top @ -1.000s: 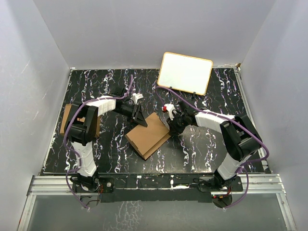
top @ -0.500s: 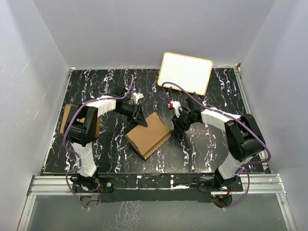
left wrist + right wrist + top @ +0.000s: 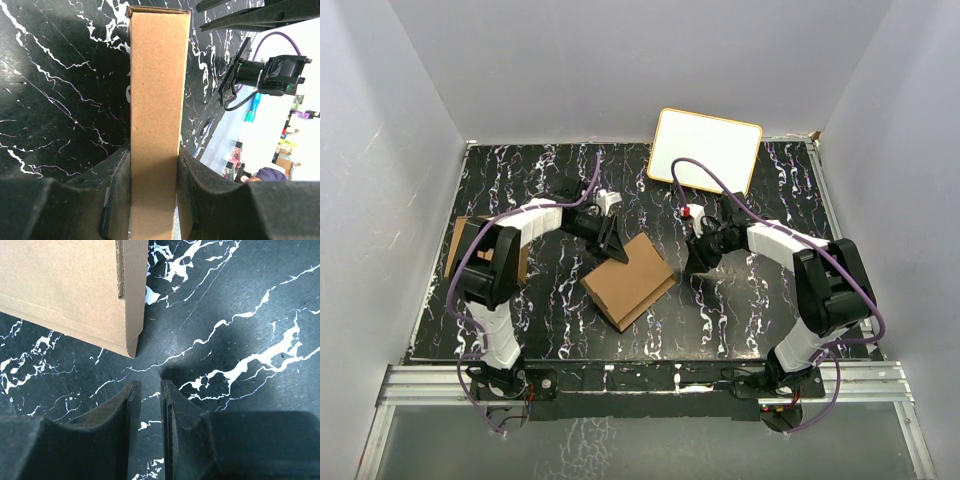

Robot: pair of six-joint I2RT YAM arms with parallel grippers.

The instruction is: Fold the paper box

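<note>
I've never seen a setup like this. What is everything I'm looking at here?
paper box: one, plain brown, mid-table, one end clamped in the left gripper
cardboard cartons: count unclear, brown, left table edge, partly hidden behind the left arm
white board: one, white with a yellow rim, back of the table
table: one, black with white marbling
walls: pale grey, around three sides
cables: two, purple, looping along the arms
left arm: one, white and black
right arm: one, white and black
left gripper: black, closed on the box
right gripper: black, fingers narrowly apart, holding nothing, beside the box's corner
</note>
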